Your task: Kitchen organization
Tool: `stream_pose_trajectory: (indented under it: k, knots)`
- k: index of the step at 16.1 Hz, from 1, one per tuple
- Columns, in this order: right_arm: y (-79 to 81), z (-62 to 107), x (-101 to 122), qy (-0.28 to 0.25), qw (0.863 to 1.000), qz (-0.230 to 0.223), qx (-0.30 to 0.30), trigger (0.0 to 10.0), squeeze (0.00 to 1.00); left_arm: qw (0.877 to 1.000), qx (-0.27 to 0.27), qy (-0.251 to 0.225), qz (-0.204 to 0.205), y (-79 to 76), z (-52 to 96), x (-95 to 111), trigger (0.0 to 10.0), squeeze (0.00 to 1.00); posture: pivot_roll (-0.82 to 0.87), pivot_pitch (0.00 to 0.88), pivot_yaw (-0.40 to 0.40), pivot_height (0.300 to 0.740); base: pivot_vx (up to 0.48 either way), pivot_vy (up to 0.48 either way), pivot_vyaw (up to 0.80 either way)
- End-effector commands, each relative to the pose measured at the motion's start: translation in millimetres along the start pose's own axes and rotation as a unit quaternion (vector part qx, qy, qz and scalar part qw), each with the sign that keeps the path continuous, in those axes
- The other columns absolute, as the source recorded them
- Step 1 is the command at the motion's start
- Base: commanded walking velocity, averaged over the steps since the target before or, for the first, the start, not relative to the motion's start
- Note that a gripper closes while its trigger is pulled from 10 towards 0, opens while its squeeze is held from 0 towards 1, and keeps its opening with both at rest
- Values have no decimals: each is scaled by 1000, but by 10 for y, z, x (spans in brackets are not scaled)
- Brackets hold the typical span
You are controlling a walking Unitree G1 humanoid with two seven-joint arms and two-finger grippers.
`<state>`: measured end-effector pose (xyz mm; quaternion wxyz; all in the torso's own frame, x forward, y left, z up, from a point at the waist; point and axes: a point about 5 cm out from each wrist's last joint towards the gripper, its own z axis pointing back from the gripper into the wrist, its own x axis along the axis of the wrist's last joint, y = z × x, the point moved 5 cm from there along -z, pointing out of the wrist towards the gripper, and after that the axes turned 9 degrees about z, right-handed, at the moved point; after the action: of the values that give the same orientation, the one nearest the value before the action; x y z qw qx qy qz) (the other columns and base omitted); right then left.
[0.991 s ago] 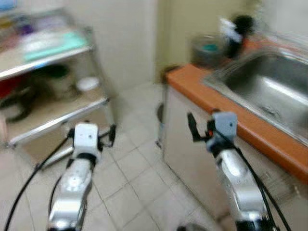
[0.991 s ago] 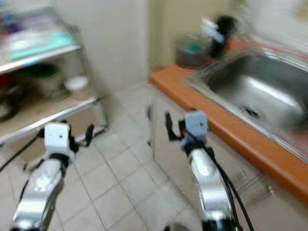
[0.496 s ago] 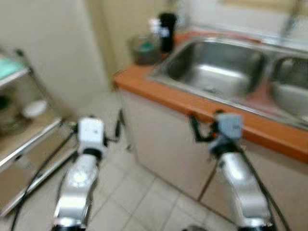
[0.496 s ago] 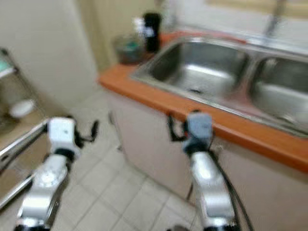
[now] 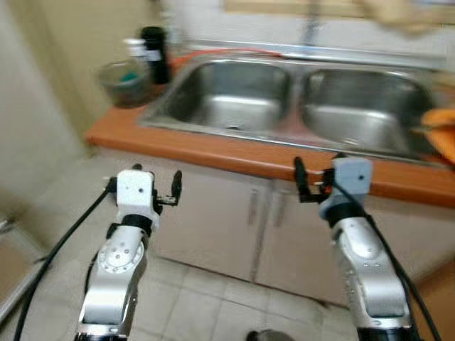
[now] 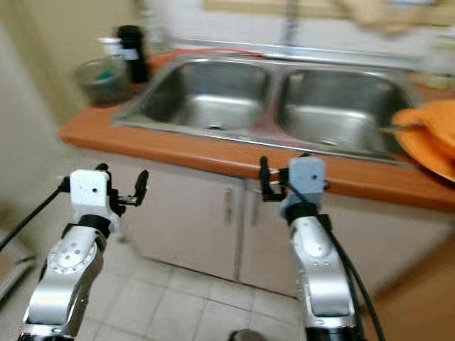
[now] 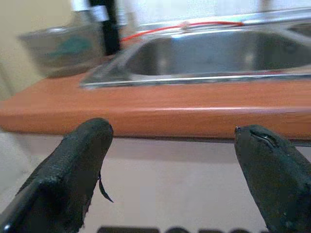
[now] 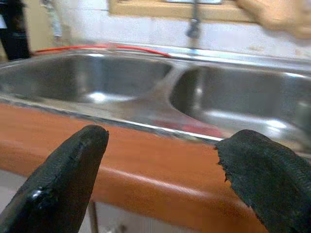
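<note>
Stainless steel double-basin sink [image 5: 298,99] sits set into the orange-topped desk [image 5: 213,150], straight ahead of both arms. Left end effector [image 5: 146,190]: fingers spread, holding nothing, raised before the pale cabinet doors [image 5: 234,220], level with the desk edge. Right end effector [image 5: 316,186]: fingers spread, holding nothing, level with the desk's front edge. Beyond, at the sink's left end: a grey bowl with teal contents [image 5: 122,72] beside a black bottle [image 5: 154,54]. Orange plates [image 6: 430,138] lie at the sink's right end. Tiled floor [image 5: 213,312] below.

A steel double sink [image 5: 291,103] is set in an orange counter [image 5: 213,153]. A bowl [image 5: 122,71] (contents blurred) and dark bottle [image 5: 154,53] are placed at its left end.
</note>
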<state>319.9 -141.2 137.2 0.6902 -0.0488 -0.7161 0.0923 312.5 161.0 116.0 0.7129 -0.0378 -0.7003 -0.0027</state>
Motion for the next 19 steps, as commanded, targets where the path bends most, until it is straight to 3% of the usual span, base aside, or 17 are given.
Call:
stream_pose_trajectory:
  k: [1,19]
  knots:
    - [31,-1,72,-7,1000,1,3,10000,1000,1000,7,2,-5,48,21,15,10000,0,-62,0,54,740,0,0,-800]
    - [93,4,63,16,1000,18,20,10000,1000,1000,6,18,5,12,55,54,10000,0,-57,0,26,740,0,0,-791]
